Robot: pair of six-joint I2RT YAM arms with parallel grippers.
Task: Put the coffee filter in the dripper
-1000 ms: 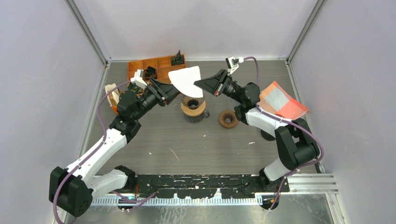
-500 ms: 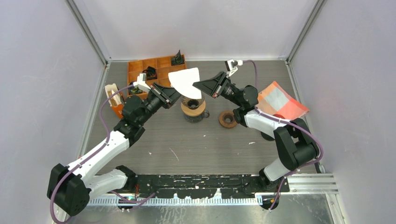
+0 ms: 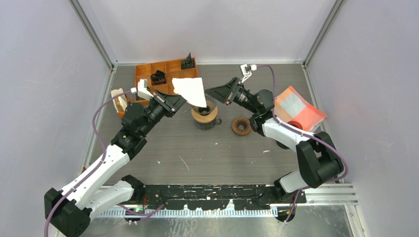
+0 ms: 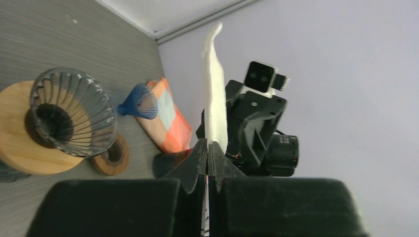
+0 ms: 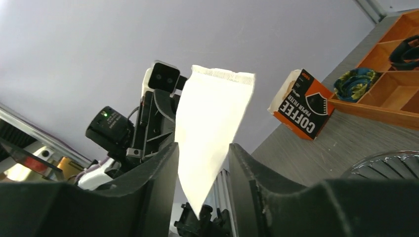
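My left gripper (image 3: 182, 101) is shut on the lower corner of a white paper coffee filter (image 3: 191, 91) and holds it upright in the air, just above and left of the dripper. The dripper (image 3: 204, 105) is ribbed clear glass with a wooden collar, and stands on a carafe. In the left wrist view the filter (image 4: 216, 98) is edge-on between the shut jaws (image 4: 207, 146), with the dripper (image 4: 69, 116) lower left. My right gripper (image 3: 209, 91) is open at the filter's right edge. In the right wrist view the filter (image 5: 212, 123) shows between the spread fingers (image 5: 202, 153).
An orange compartment tray (image 3: 165, 71) stands at the back. A coffee filter box (image 3: 120, 101) is at the left, also in the right wrist view (image 5: 304, 103). A wooden ring (image 3: 241, 126) lies right of the dripper. A red-orange checked cloth (image 3: 299, 108) is at the right.
My left gripper has shut on the filter, taking it over from the right gripper. The right gripper has stayed almost in place and has opened.
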